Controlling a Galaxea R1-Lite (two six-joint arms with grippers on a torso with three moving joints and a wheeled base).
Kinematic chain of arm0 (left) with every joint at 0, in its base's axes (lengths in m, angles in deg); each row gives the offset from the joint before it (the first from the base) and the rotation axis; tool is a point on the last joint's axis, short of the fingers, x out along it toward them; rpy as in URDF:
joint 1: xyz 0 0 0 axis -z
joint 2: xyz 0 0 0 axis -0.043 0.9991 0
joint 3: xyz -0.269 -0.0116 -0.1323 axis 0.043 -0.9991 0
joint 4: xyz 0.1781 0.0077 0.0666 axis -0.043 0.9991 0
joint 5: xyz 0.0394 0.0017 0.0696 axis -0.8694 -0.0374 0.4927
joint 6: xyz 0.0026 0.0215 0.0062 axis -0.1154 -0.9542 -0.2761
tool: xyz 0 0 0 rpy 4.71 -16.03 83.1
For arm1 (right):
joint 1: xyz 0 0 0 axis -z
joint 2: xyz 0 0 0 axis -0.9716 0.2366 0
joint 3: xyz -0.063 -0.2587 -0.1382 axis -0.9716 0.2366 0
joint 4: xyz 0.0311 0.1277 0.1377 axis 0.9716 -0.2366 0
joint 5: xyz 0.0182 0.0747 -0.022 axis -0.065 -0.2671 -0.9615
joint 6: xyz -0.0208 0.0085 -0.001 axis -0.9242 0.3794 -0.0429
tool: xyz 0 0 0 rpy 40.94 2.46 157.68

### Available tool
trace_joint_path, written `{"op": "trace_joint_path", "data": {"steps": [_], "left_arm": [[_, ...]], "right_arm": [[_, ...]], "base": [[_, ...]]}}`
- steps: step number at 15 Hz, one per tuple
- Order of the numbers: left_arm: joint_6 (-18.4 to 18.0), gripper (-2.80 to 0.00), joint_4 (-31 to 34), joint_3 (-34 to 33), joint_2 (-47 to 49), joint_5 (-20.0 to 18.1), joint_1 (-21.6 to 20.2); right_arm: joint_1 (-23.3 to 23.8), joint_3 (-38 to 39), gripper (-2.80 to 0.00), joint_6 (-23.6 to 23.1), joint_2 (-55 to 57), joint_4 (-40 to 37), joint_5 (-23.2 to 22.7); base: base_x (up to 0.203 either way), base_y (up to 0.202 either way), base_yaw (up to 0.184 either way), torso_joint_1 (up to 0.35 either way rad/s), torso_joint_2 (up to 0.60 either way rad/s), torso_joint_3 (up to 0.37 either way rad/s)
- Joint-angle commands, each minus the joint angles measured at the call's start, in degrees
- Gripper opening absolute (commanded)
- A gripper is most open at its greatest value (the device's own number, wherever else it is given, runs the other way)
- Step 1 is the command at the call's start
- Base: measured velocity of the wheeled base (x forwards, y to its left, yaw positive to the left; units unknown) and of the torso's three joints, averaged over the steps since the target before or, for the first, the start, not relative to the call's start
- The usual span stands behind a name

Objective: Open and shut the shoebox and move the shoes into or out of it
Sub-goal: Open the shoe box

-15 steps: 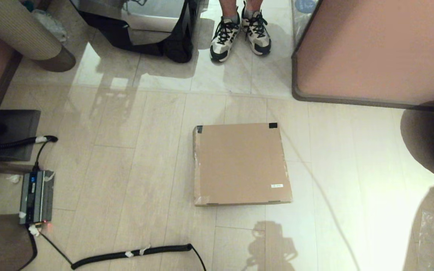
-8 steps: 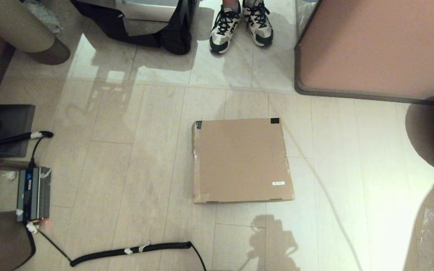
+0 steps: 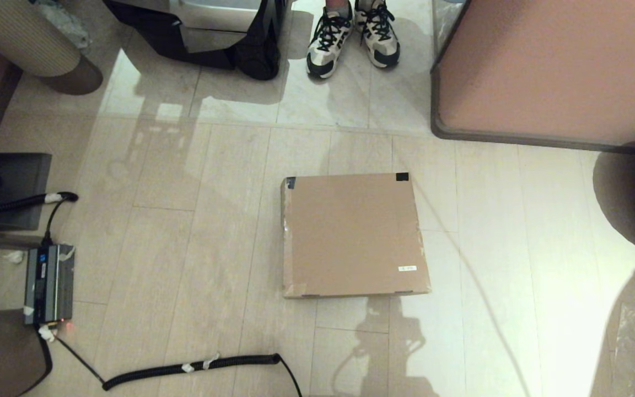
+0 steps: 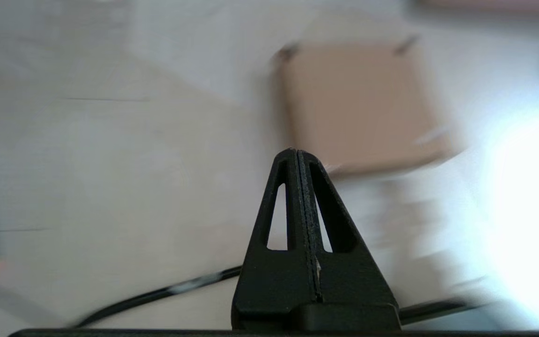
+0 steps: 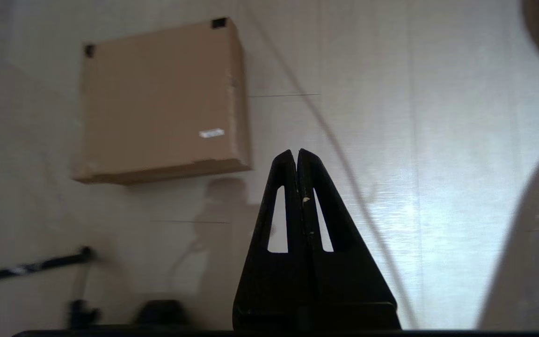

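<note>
Left gripper (image 4: 296, 152): fingers pressed together, nothing held, raised over the floor (image 3: 196, 231) short of the box. Right gripper (image 5: 296, 152): likewise clenched and empty, apart from the box. Coiled black cable (image 3: 196, 369): laid along the near floor. Shoebox (image 3: 353, 234): set flat on the floor at mid-distance, lid closed, black tape at both far corners, white sticker (image 3: 407, 268) near its near right corner. A person's black-laced sneakers (image 3: 350, 36): seen at the far edge.
</note>
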Motion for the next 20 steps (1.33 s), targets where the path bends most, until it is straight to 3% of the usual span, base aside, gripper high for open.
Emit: {"op": "trace_joint_path", "data": {"steps": [1, 4, 7, 9, 15, 20], "left_arm": [[9.8, -2.8, 0.3, 9.0, 18.2, -1.8, 1.5], [18.4, -2.8, -2.1, 15.3, 39.8, -8.9, 3.6], [22.8, -2.8, -11.0, 17.6, 58.0, -15.9, 4.6], [24.4, -2.8, -17.4, 17.8, 66.8, -18.6, 4.8], [25.5, -2.8, -43.6, 12.6, 90.3, -20.3, 4.8], [24.9, -2.8, -59.1, 13.7, 107.0, -19.4, 5.9]], "right_arm": [[-0.7, -8.0, -2.8, 7.3, 19.1, -1.2, -4.4], [-1.2, -13.2, -2.8, 12.3, 40.5, 2.5, -12.3], [-1.4, -16.5, -2.8, 14.9, 60.4, 12.1, -16.3], [-1.6, -17.6, -2.8, 15.8, 71.6, 20.9, -18.2], [-1.7, -17.0, -2.8, 16.4, 97.6, 45.1, -22.5], [-2.8, -17.0, -2.8, 16.6, 114.1, 62.8, -22.9]], "base": [[0.0, 0.0, 0.0, 0.0, 0.0, 0.0], [0.0, 0.0, 0.0, 0.0, 0.0, 0.0], [0.0, 0.0, 0.0, 0.0, 0.0, 0.0], [0.0, 0.0, 0.0, 0.0, 0.0, 0.0], [0.0, 0.0, 0.0, 0.0, 0.0, 0.0], [0.0, 0.0, 0.0, 0.0, 0.0, 0.0]]}}
